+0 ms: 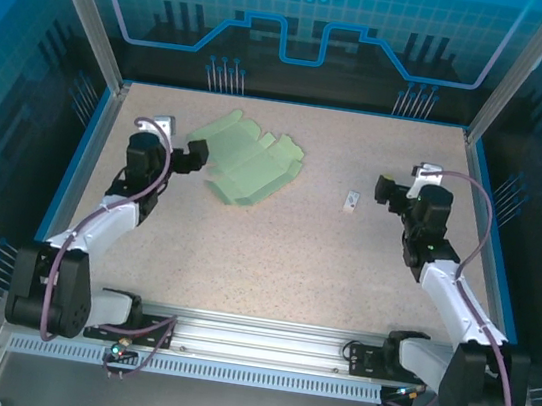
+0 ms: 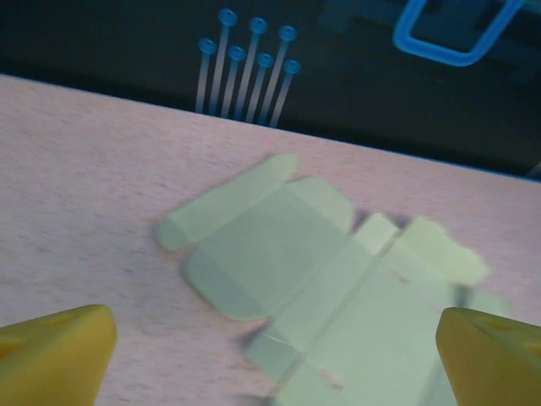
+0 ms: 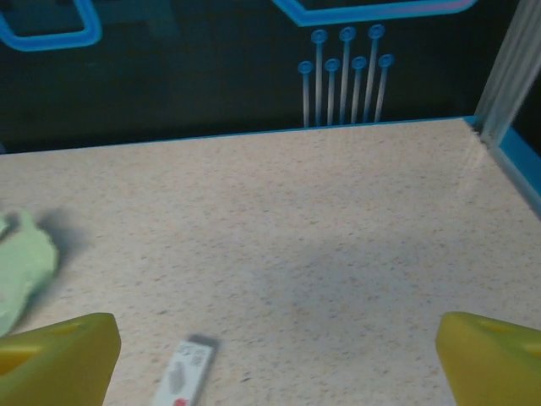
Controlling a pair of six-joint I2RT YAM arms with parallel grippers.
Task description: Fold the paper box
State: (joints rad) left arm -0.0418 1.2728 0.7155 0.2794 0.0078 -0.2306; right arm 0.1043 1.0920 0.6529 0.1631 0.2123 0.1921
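The paper box (image 1: 252, 166) lies unfolded as a flat pale green sheet with creased panels and tabbed flaps, on the table left of centre. My left gripper (image 1: 197, 157) stands open just at the sheet's left edge. In the left wrist view the paper box (image 2: 338, 271) spreads out below and ahead, and the left gripper (image 2: 275, 359) hangs over it with its yellow fingertips (image 2: 59, 347) wide apart and nothing between them. My right gripper (image 1: 385, 192) is open over bare table at the right. A corner of the paper box (image 3: 21, 262) shows far to its left.
A small white tag (image 1: 351, 202) with a red mark lies flat between the box and the right gripper; in the right wrist view the tag (image 3: 186, 374) sits near the left fingertip (image 3: 59, 355). Blue-edged walls ring the table (image 1: 272, 264).
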